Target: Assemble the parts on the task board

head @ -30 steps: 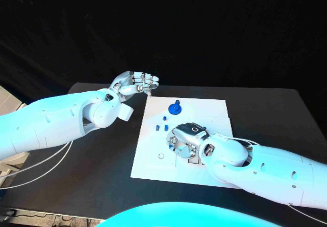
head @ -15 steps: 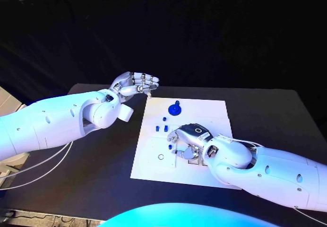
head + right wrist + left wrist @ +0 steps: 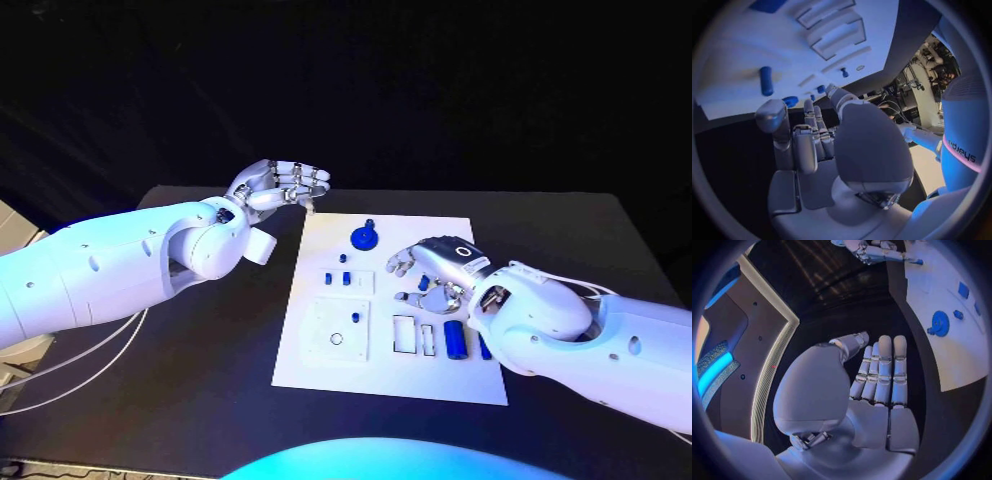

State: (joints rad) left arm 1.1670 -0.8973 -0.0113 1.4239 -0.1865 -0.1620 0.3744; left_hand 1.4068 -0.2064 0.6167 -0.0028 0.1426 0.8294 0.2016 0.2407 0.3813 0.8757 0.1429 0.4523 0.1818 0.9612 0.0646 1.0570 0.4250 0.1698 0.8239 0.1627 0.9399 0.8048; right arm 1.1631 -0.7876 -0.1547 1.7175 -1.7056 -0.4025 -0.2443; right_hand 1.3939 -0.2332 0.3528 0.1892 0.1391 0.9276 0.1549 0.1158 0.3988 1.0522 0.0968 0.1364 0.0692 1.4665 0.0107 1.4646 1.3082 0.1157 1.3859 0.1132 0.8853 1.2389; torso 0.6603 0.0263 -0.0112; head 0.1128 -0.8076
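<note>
The white task board point(image 3: 325, 365) lies mid-table. A round blue part point(image 3: 364, 237) sits near its far edge, small blue pieces point(image 3: 343, 279) lie left of centre, and a long blue peg point(image 3: 456, 338) lies beside rectangular slots point(image 3: 405, 335). My right hand point(image 3: 433, 268) hovers over the board's right middle and holds nothing; a small blue part point(image 3: 424, 284) lies on the board beneath it. My left hand point(image 3: 281, 183) hangs off the board's far left corner, fingers loosely bent and holding nothing.
The black table point(image 3: 216, 330) has free room to the left and right of the board. A square recessed plate point(image 3: 338, 331) with small holes sits at the board's left front. White cables point(image 3: 87, 350) trail under my left arm.
My right hand has moved from the board's lower middle up and to the right, uncovering the slots and the long peg. My left hand has stayed almost still.
</note>
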